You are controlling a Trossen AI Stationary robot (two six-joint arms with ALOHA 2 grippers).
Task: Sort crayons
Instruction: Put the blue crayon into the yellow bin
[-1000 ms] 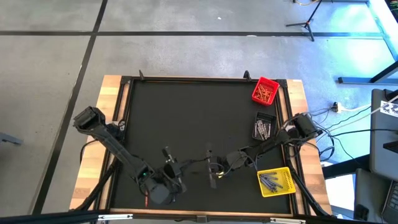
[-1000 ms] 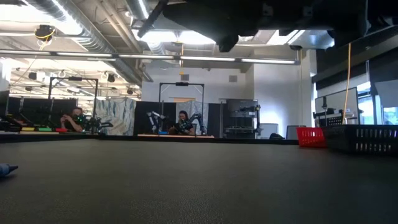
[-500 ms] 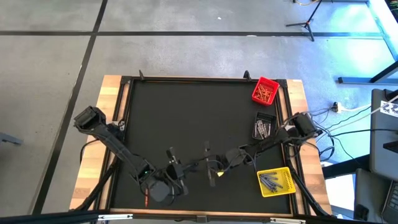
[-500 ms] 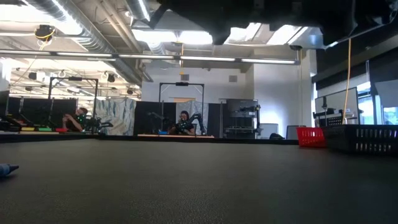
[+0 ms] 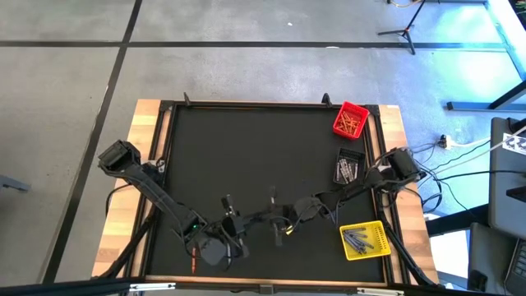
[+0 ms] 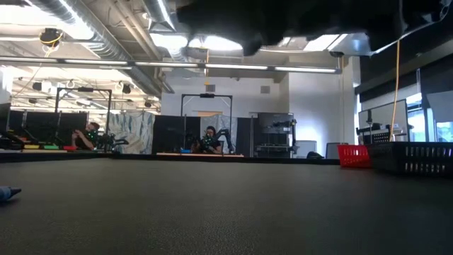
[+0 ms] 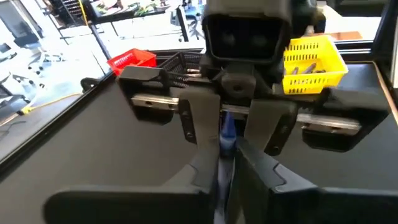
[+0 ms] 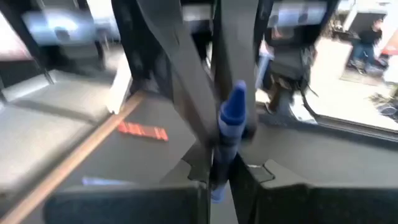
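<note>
A wooden table (image 5: pixel 145 164) carries a black mat (image 5: pixel 246 164) that covers nearly all of its top, leaving light wood strips along the left and right sides. Three small bins stand on the mat along its right side: a red bin (image 5: pixel 351 120) of red-orange crayons at the far right corner, a black bin (image 5: pixel 348 168) of grey crayons nearer, and a yellow bin (image 5: pixel 365 240) of bluish crayons at the near right corner. In the low view, one blue crayon (image 6: pixel 7 193) lies on the mat at its left edge.
</note>
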